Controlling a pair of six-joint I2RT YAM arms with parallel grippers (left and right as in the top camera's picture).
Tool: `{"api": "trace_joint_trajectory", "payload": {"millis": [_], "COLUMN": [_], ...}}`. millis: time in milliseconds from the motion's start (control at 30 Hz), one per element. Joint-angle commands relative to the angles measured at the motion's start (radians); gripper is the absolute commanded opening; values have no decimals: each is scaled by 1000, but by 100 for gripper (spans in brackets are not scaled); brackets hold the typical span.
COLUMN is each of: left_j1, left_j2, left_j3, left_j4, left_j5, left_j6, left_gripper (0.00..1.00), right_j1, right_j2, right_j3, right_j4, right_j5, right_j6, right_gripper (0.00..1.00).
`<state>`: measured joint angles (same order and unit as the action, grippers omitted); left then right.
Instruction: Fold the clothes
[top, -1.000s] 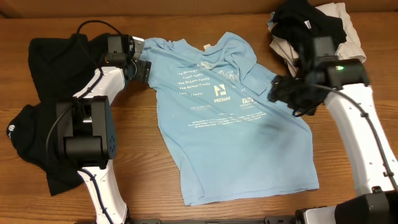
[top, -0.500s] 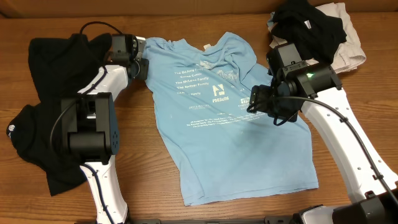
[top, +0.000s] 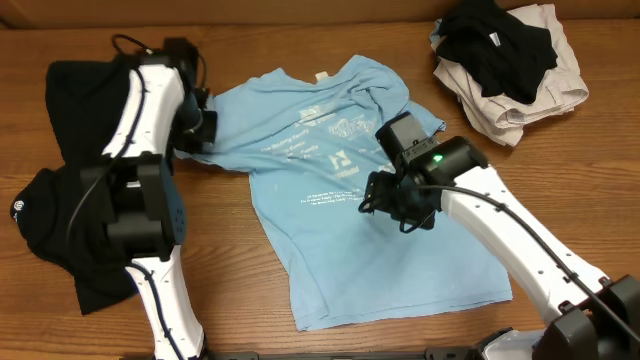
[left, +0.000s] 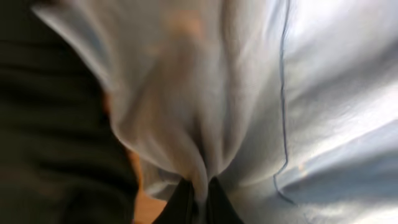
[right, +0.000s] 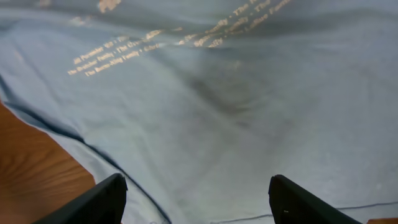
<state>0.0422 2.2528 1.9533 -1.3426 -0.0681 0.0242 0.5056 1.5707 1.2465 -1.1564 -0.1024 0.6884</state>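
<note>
1. Garment position: the light blue T-shirt with white printed lettering (top: 370, 240) lies spread on the brown wooden table (top: 240, 300), collar toward the far edge. The black shirt with a small round white logo (top: 70, 100) sits crumpled just beside its left sleeve.
2. Left gripper (left: 198, 196): jaws are pinched tight on a fold of pale blue sleeve fabric. A second ago it stood open at that sleeve. It has since closed and drawn the sleeve outward, so the T-shirt's upper left now stretches to a point.
3. Right gripper (right: 198, 199): jaws are wide and hold nothing, hovering over the T-shirt's mid-body just below the lettering. A second ago it was out by the right sleeve; it has crossed inward.
4. Assessment: folding of the T-shirt appears to have begun with one sleeve secured, but no fold is laid yet. The black shirt looks untouched.
5. Other items: the bundle of beige and black garments (top: 510, 60) sits at the far right corner, well apart from both grippers.
</note>
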Motion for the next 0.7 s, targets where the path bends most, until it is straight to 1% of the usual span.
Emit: {"api": "trace_joint_trajectory", "payload": {"millis": [0,133,400,500,567,667], "left_j1": [58,105,188,204,213,230], "left_j2": [-6,-52,-169,-190,-196,-202], "left_j3": [153,214,215,215,209,208], "left_j4": [-121,-203,-283,-340,-348,-348], "left_j5": [61,74,27,-59,-112,-106], "left_j6": [-27,-23,-9,-43,-63,-77], "left_gripper": [4,4,4,4,4,4], "right_j1": [1,1,1,1,1,-4], "right_j2": [-13,-13,-13,-13,-11,-6], "right_j3": [-21,-23,-23,-23,-23,-23], "right_j4": [13,24,69,89,105,127], "right_j5": [-12,-13,-40,-69,-92,-109], "right_j6": [15,-3,-50,-69,-95,-121], "right_gripper": [77,77,76,76,77,77]}}
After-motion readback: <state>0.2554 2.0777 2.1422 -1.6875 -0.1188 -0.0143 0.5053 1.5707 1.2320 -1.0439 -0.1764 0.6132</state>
